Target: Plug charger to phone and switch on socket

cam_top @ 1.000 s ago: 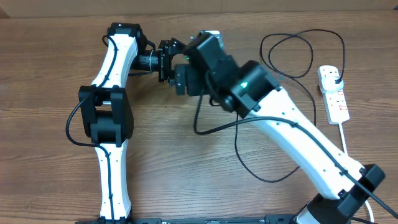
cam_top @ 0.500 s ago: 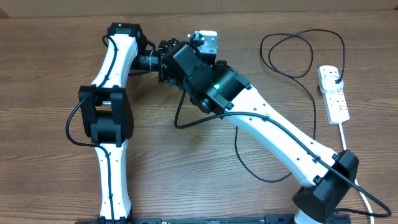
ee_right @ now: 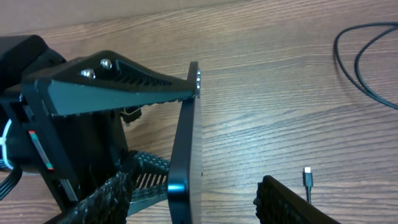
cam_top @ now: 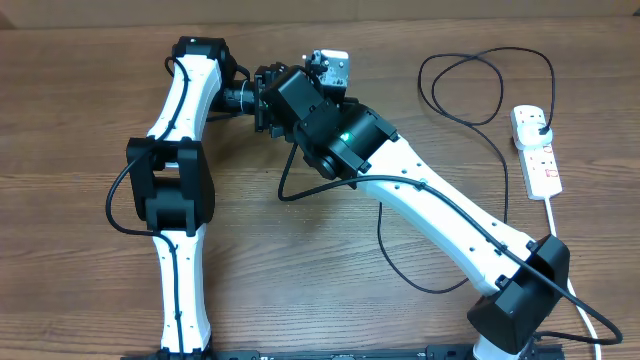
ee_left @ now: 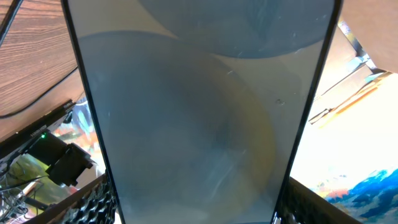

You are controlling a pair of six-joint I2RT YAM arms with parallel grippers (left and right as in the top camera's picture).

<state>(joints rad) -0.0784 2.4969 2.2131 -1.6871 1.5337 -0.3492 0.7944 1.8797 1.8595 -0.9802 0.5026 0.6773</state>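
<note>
My left gripper (ee_left: 196,210) is shut on the phone (ee_left: 199,112), whose pale blue-grey screen fills the left wrist view. The right wrist view shows the phone (ee_right: 186,149) edge-on, raised above the table between that gripper's ribbed fingers (ee_right: 112,81). My right gripper (ee_right: 194,185) is open and straddles the phone's near end, with a clear gap on its right side. The charger's connector tip (ee_right: 307,176) lies on the wood just right of my right finger. Its black cable (cam_top: 480,75) loops to a plug in the white socket (cam_top: 540,160). From overhead the right wrist (cam_top: 305,105) hides the phone.
The socket's thick white cord (cam_top: 556,225) runs toward the front right edge. Slack black cable (cam_top: 390,245) curls under the right arm (cam_top: 450,215). The left arm (cam_top: 180,170) stands along the left side. Bare wood lies front centre.
The right arm has swung left over the left gripper. Its jaws have narrowed around the phone's end. The cable slack under the arm has shifted left. The left arm stayed put.
</note>
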